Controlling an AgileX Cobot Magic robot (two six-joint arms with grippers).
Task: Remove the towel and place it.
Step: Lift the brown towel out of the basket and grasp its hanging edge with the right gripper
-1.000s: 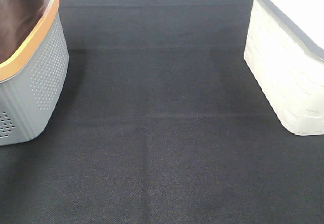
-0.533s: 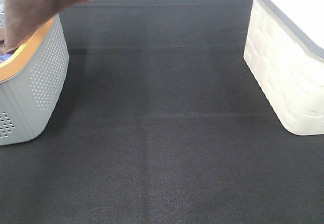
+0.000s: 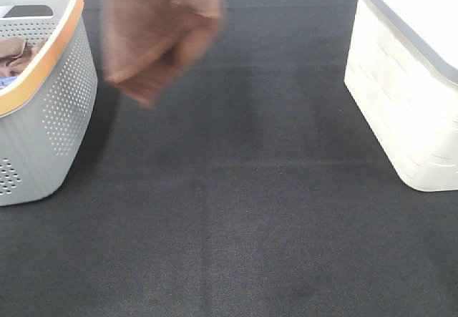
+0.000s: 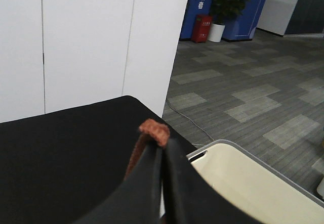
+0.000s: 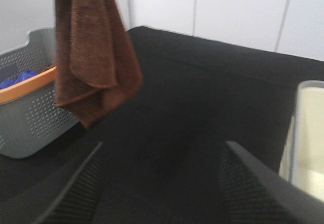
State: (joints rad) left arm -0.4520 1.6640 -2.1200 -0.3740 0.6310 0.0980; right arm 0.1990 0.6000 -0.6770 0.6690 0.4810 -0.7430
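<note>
1 grey orange-rimmed basket [image 3: 61, 109] holding 1 dark brown cloth [image 3: 16, 54]; 1 white open-topped bin [image 3: 401, 109], well apart across the desk [image 3: 236, 210].
1 towel [image 3: 159, 34]: hanging in the air just beside the basket, long axis vertical, lowest corner pointing down.
Left gripper [image 4: 163, 150]: clamped on the towel's top fold.
Right gripper [image 5: 162, 183]: fingers apart.

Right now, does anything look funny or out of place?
Only the towel: it dangles bunched up in mid-air beside the grey basket, pinched in the left hand. Nothing looks spilled or broken.
</note>
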